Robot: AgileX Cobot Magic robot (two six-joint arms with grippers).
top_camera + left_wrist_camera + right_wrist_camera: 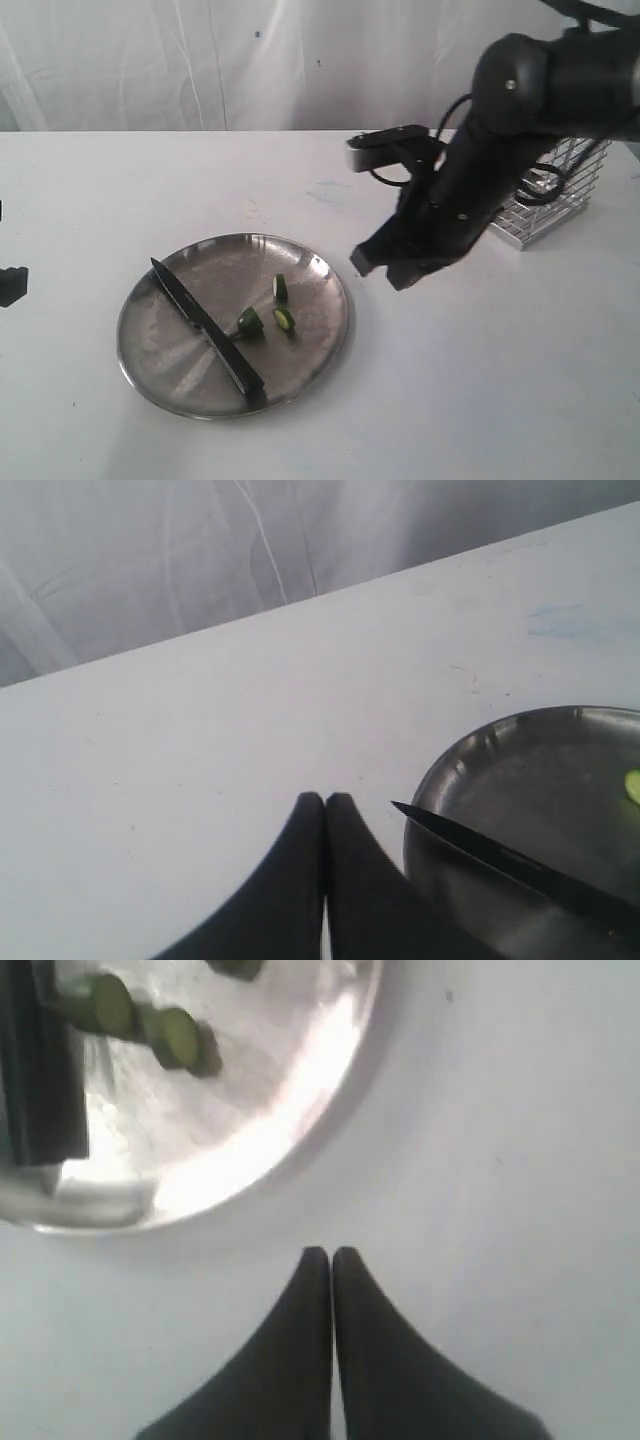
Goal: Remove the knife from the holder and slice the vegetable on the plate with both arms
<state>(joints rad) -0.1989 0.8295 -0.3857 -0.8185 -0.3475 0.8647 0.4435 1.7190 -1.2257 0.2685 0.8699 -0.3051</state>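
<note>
The round shallow plate [325, 330] is brushed stainless steel, shiny grey with faint radial streaks and bright glare along its raised rim, while the slim black knife [205, 328] lying on it has a dull, matt blade and handle with almost no shine. The short dark green chili pieces [284, 318] have smooth, slightly glossy skin and paler, moist-looking cut faces, and the tall square wire-grid holder [560, 205] gleams like chrome. The white table [480, 400] is smooth and matt with faint smudges, the backdrop [200, 60] looks like creased white cloth, and the dark grey arm [520, 110] has a smooth, faintly sheened plastic-looking shell.
</note>
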